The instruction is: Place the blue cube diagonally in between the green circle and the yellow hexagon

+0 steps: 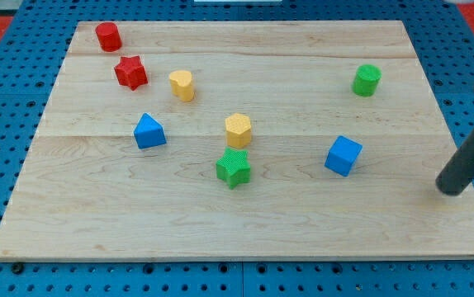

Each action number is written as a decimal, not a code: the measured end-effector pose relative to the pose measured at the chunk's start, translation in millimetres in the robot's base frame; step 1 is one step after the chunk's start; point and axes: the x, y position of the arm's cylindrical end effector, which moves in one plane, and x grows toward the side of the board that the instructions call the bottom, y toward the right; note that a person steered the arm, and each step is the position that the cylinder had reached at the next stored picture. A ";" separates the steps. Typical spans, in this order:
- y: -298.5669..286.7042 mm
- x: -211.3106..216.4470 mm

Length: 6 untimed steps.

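Note:
The blue cube (343, 156) lies on the wooden board (138, 214), right of centre. The green circle (367, 80) stands toward the view's top right, above the cube. The yellow hexagon (238, 129) sits near the board's centre, left of the cube and slightly higher. My tip (449, 189) rests near the board's right edge, to the right of and a little below the blue cube, well apart from it.
A green star (234, 168) lies just below the yellow hexagon. A blue triangular block (149, 132) sits left of centre. A second yellow block (182, 85), a red star (130, 73) and a red cylinder (108, 36) are at the upper left.

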 end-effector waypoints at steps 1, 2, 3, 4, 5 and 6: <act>-75.1 -2.0; -98.6 -39.0; -118.8 -47.3; -125.5 -51.9; -127.5 -91.0; -137.4 -148.4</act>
